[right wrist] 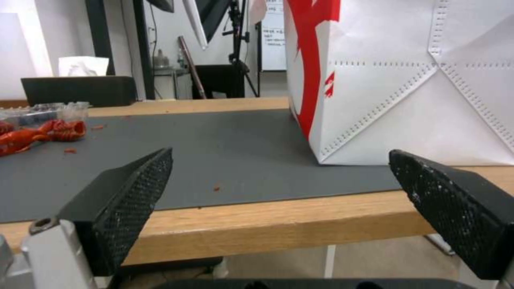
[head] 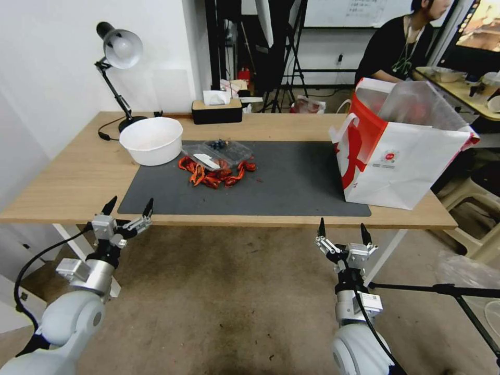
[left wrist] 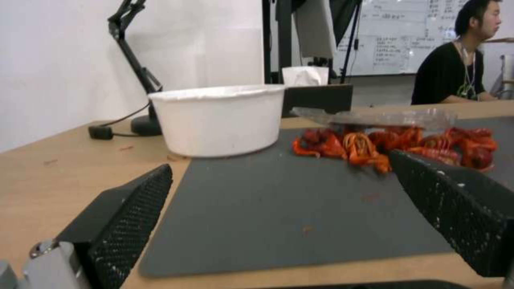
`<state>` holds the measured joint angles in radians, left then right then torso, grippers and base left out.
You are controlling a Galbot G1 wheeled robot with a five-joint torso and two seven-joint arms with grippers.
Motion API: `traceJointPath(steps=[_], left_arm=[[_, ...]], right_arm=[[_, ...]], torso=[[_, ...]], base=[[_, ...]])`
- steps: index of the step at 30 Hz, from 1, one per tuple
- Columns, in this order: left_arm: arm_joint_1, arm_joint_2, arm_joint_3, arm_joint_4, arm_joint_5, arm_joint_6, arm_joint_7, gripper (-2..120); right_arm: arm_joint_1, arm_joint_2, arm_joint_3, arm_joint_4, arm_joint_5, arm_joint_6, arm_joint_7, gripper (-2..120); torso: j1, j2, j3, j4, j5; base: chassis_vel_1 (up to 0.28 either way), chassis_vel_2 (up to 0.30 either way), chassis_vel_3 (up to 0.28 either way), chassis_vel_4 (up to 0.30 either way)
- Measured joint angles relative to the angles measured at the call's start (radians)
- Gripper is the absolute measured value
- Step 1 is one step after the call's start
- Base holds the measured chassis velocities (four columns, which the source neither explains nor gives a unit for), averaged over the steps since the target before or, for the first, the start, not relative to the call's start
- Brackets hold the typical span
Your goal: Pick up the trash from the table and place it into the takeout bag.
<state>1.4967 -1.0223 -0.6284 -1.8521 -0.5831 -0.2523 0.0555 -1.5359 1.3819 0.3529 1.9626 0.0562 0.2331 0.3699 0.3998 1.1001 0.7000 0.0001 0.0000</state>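
- Left end effector [head: 128, 207] and right end effector [head: 344, 230] hover at the desk's [head: 67, 177] near edge, fingers spread wide, empty.
- Red shell scraps [head: 216, 174] lie mid-mat, white bowl [head: 151, 139] left.
- Takeout bag [head: 403, 151] stands right; its red logo lettering is unreadable.

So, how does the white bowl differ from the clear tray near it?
The white bowl is round, opaque and deep; the clear tray is flat, see-through and angular. The bowl stands half off the dark mat; the tray lies fully on it, against red scraps. Both are on the table, untouched by either gripper.
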Motion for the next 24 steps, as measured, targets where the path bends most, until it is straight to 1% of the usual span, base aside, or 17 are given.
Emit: traceJointPath(steps=[2,9,24], left_arm=[[0.020,-0.012,-0.014,0.006,0.005,-0.014,0.008,100],[0.051,-0.023,-0.040,0.008,0.012,-0.029,0.015,100],[0.052,-0.023,-0.042,0.008,0.014,-0.031,0.015,100]], right_arm=[[0.001,0.000,-0.001,-0.002,-0.001,0.001,-0.003,100],[0.006,0.001,-0.006,-0.005,-0.001,0.002,-0.010,100],[0.007,0.003,-0.007,-0.006,-0.003,0.004,-0.011,100]], torso=[[0.000,0.000,0.000,0.0000,0.0000],[0.000,0.000,0.000,0.0001,0.0001],[0.000,0.000,0.000,-0.0001,0.0000]], base=[[0.000,0.000,0.000,0.000],[0.000,0.000,0.000,0.000],[0.000,0.000,0.000,0.000]])
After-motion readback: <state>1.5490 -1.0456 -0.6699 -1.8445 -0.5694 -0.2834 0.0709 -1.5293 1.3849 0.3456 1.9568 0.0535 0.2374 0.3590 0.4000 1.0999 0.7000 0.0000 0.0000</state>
